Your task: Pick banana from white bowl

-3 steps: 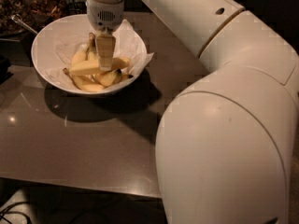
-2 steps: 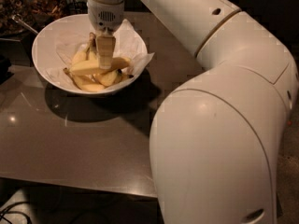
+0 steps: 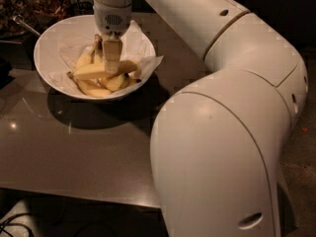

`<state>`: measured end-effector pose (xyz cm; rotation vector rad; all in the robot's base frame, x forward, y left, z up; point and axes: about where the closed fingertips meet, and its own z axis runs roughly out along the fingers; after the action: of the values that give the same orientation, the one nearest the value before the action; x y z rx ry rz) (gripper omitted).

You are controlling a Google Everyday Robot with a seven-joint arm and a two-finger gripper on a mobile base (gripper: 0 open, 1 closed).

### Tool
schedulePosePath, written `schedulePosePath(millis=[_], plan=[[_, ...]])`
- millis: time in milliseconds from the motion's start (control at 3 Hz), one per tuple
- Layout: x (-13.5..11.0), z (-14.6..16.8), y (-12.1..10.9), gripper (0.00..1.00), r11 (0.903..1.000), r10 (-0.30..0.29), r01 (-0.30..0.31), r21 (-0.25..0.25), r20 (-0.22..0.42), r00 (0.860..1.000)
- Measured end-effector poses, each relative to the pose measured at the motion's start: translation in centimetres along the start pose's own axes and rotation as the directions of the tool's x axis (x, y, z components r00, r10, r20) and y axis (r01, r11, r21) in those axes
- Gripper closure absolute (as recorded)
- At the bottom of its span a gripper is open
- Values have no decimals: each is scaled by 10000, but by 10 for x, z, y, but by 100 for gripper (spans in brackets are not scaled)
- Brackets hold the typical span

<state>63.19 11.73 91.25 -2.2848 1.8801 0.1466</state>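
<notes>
Jaws narrowing around the banana (image 3: 85, 72), my gripper (image 3: 105, 66) stood low inside the white bowl (image 3: 48, 53), still part open around the middle of the fruit, which lay level just above the other bananas (image 3: 101, 89). Nearest, my elbow (image 3: 222, 147) had swung closer than a second before, over the brown table (image 3: 74, 152). Beyond it the wrist had hardly shifted, so I judged the grasp not yet made and the lift still to come; the banana had not cleared the rim. Farthest left lay a spoon (image 3: 24, 24).
</notes>
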Motion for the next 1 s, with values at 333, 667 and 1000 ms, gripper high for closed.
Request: schedulePosePath(millis=[333, 667, 1000], plan=[[0, 6, 1, 49, 9999, -24, 23, -146, -78, 10000], [0, 11, 3, 44, 9996, -58, 53, -286, -172, 9998], [1, 16, 4, 37, 9991, -91, 81, -413, -243, 9997]])
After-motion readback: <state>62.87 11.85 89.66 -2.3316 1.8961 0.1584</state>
